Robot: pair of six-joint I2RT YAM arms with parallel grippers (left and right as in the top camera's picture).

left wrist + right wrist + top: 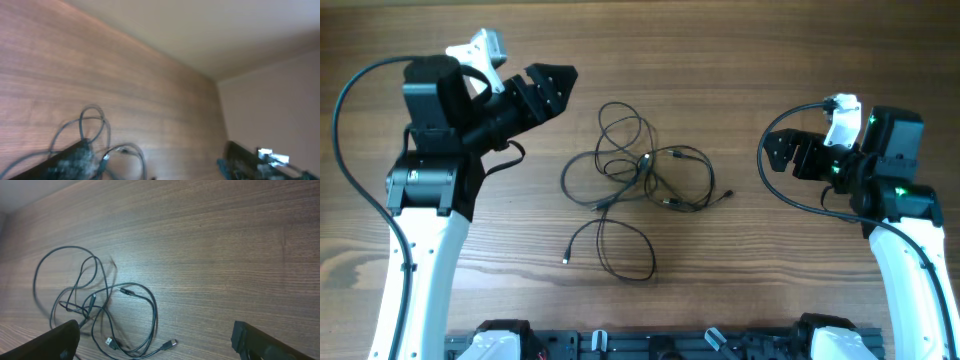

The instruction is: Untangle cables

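Wooden desk. Left gripper raised toward far-left corner, aimed at tangle, nothing seen in it. Its jaws are spread wide. Black cables lie in loose knot at desk middle, one loop trailing toward near edge. Right gripper near right edge, jaws wide, empty. We judge the step as approach, with no cord grasped yet. Next move calls for the left gripper alone to reach into the cords.

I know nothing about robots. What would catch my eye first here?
A loose tangle of thin black cables lies in the middle of the wooden table, small metal plugs poking out. The left arm and the right arm, both white and black, flank it with jaws clear of the cords; the right one's jaws stand wide open.
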